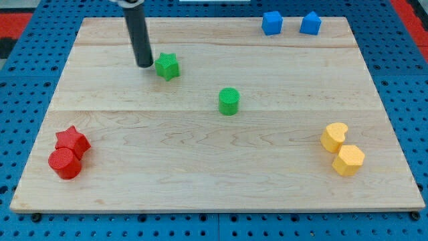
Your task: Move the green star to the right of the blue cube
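The green star [167, 66] lies in the upper left part of the wooden board. My tip [144, 65] stands just to the view's left of it, close to touching. The blue cube [271, 23] sits near the board's top edge at the right, with a second blue block [310, 23], triangular, just to its right.
A green cylinder [229, 101] stands near the board's middle. A red star [73, 141] and red cylinder [65, 163] sit at the bottom left. A yellow heart [334, 136] and yellow hexagon [348, 160] sit at the bottom right. The board [200, 174] rests on a blue pegboard.
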`<act>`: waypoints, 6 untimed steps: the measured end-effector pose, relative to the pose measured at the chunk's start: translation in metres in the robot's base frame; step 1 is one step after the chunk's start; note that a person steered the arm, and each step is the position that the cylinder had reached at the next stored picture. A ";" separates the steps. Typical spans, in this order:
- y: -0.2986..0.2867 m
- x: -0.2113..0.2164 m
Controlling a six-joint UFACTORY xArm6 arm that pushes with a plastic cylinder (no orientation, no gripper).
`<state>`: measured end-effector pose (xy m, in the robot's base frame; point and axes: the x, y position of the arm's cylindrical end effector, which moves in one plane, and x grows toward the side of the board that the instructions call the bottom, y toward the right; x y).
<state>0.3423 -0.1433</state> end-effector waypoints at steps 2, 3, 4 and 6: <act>0.042 0.015; 0.064 -0.013; 0.091 -0.040; 0.153 -0.077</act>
<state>0.2655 0.0096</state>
